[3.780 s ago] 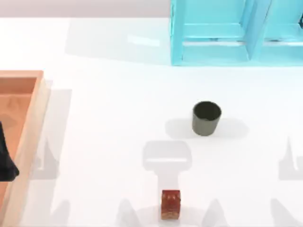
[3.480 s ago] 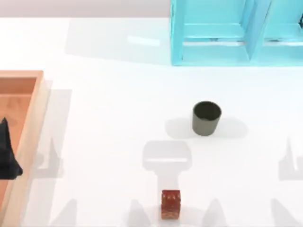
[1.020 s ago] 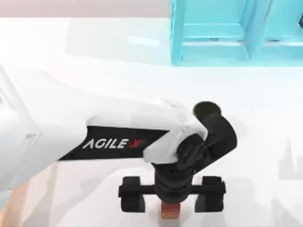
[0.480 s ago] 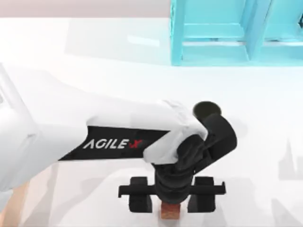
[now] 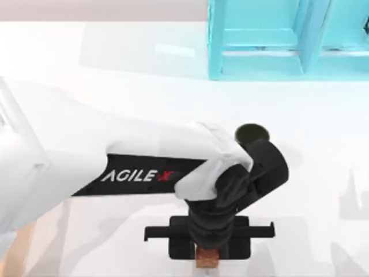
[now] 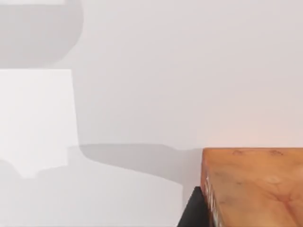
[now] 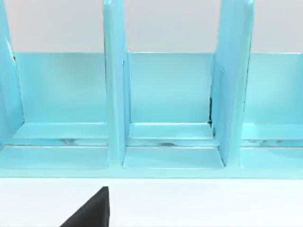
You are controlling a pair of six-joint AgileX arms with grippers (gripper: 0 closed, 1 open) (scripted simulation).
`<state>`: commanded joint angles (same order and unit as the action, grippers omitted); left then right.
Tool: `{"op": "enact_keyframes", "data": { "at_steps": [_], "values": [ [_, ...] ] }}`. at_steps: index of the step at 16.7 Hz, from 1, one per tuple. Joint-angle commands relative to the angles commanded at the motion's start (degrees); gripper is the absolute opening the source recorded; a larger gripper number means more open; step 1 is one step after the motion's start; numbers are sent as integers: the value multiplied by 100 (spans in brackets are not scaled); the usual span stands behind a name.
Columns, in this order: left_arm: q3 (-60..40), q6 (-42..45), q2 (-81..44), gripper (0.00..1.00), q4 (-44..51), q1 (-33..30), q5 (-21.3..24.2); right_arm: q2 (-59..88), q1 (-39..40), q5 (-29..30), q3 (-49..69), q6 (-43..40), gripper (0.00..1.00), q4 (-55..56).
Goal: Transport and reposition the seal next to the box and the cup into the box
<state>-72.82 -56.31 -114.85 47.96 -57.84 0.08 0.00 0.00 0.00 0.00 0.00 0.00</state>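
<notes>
The left arm reached across the surface [image 5: 323, 115] from the top view's left, its pincer [image 5: 208, 251] down over the seal [image 5: 207, 261] at the near edge, one finger on either side of it. The cup [image 5: 251, 132] stood behind the pincer, partly under the wrist. The shelf unit [image 5: 288, 40] sat at the far right. A corner of the box [image 5: 12, 245] lay at the near left edge.

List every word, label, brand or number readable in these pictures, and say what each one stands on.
"AGILEX", in white letters with a red X, on the black panel of the left arm in the top view.
The seal, the cup and the cyan shelf unit carry no readable text.
</notes>
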Motion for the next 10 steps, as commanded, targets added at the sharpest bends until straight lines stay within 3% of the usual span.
{"op": "enact_keyframes", "data": {
  "at_steps": [10],
  "values": [
    [14, 65, 99, 0, 86, 41, 0, 0, 0, 0, 0, 0, 100, 0]
  ]
}}
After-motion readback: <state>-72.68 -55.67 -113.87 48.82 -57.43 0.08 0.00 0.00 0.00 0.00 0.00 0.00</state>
